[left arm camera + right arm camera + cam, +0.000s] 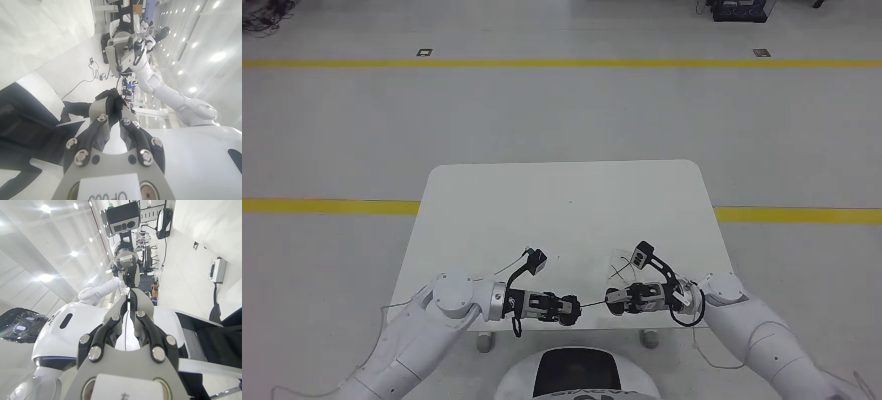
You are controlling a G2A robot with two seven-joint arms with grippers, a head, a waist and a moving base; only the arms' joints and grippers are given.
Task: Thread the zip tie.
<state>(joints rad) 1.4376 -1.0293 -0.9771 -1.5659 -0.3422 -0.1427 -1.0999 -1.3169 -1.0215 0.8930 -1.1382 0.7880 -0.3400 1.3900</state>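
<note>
A thin black zip tie (593, 303) stretches between my two grippers over the table's front edge. My left gripper (575, 308) holds one end and is shut on it, the black end pinched at its fingertips (113, 96). From there the strap (118, 83) runs across to the other gripper. My right gripper (612, 299) faces the left one and is shut on the other end (132, 291). The tie's loose tail (126, 332) passes back between its fingers. The two grippers' tips stand a short gap apart.
The white table (562, 210) stretches away behind the grippers with a clear bag of black zip ties lying on it, by the right gripper. Both arms hang close together at its front edge. Yellow lines (332, 206) cross the floor on either side.
</note>
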